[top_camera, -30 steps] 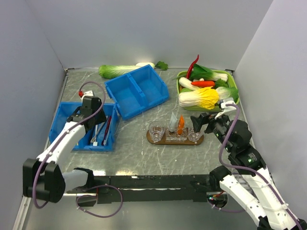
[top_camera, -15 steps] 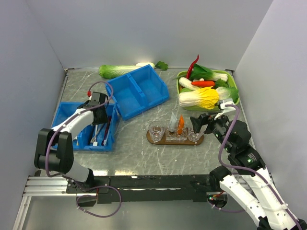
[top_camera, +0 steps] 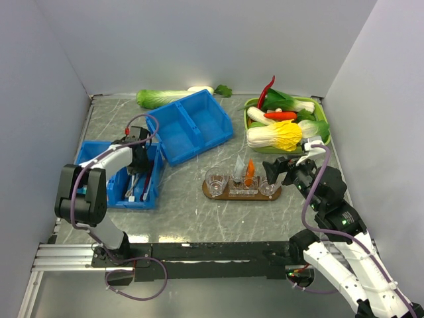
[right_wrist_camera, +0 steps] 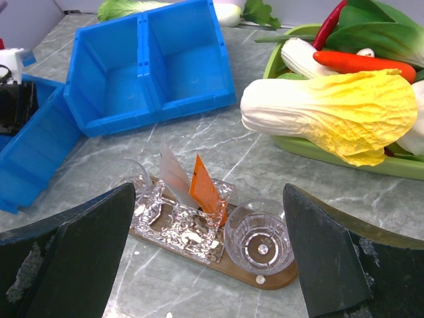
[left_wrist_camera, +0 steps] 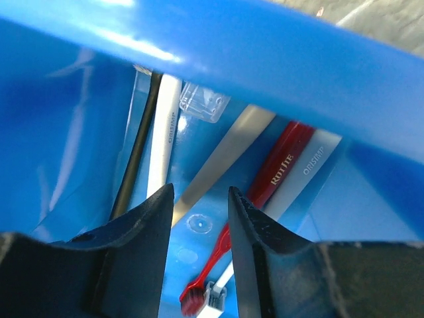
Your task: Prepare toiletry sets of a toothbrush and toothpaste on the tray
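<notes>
The dark-brown tray (top_camera: 222, 194) holds a clear cup (top_camera: 215, 179) at its left end. A clear textured holder (top_camera: 242, 183) stands in the middle with a grey tube and an orange-ended tube (top_camera: 249, 173) upright in it. A clear empty cup (top_camera: 268, 187) stands at the right end. My left gripper (top_camera: 137, 161) is open, low inside the left blue bin (top_camera: 91, 157). In the left wrist view it (left_wrist_camera: 199, 218) hangs over a red toothbrush (left_wrist_camera: 278, 173), a white one (left_wrist_camera: 165, 126) and a grey handle (left_wrist_camera: 225, 156). My right gripper (top_camera: 286, 169) is open and empty, and in its wrist view (right_wrist_camera: 212, 255) it faces the tray (right_wrist_camera: 281, 279).
A second blue two-part bin (top_camera: 189, 126), empty, stands behind the tray. A green tray of toy vegetables (top_camera: 318, 109) stands at the back right. A toy cabbage (top_camera: 164, 98) lies along the back wall.
My left gripper has moved down into the compartment with the toothbrushes. The right arm has not moved.
</notes>
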Tool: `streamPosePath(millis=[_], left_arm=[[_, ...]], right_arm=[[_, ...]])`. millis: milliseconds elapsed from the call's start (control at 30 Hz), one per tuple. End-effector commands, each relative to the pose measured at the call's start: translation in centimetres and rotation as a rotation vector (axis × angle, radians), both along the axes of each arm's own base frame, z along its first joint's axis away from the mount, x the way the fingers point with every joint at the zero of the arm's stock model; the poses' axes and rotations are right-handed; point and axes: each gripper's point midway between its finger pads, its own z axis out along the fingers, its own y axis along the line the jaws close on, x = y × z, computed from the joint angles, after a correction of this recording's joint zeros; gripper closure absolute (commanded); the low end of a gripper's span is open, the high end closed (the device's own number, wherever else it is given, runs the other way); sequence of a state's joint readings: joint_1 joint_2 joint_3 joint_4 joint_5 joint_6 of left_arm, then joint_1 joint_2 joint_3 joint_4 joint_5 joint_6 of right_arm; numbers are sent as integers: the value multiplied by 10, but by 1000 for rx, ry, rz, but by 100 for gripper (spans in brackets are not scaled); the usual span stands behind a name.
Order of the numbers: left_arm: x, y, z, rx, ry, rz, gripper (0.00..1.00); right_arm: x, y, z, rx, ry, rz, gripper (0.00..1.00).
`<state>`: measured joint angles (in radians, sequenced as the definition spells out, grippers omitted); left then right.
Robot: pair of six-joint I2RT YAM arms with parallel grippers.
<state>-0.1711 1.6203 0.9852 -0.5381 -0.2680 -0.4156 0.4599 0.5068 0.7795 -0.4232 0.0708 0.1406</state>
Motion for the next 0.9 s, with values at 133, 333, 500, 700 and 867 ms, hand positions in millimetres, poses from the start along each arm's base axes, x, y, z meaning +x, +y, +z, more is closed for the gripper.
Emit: streamPosePath(millis=[133, 333, 500, 700, 867], left_arm=[[10, 1, -3, -29, 35, -9, 57], [15, 3, -13, -22, 71, -10, 58], [18, 6, -18, -3, 83, -8, 61], [18, 3, -18, -17, 83, -23, 78], [20, 1, -7, -25, 40, -37, 92]], right_arm=[[2, -2, 5, 19, -21, -18, 0], [3, -2, 3, 18, -13, -20, 0], [2, -4, 4, 21, -19, -29, 0], [2, -3, 2, 19, -15, -26, 0], [4, -4, 1, 15, -10, -34, 1]])
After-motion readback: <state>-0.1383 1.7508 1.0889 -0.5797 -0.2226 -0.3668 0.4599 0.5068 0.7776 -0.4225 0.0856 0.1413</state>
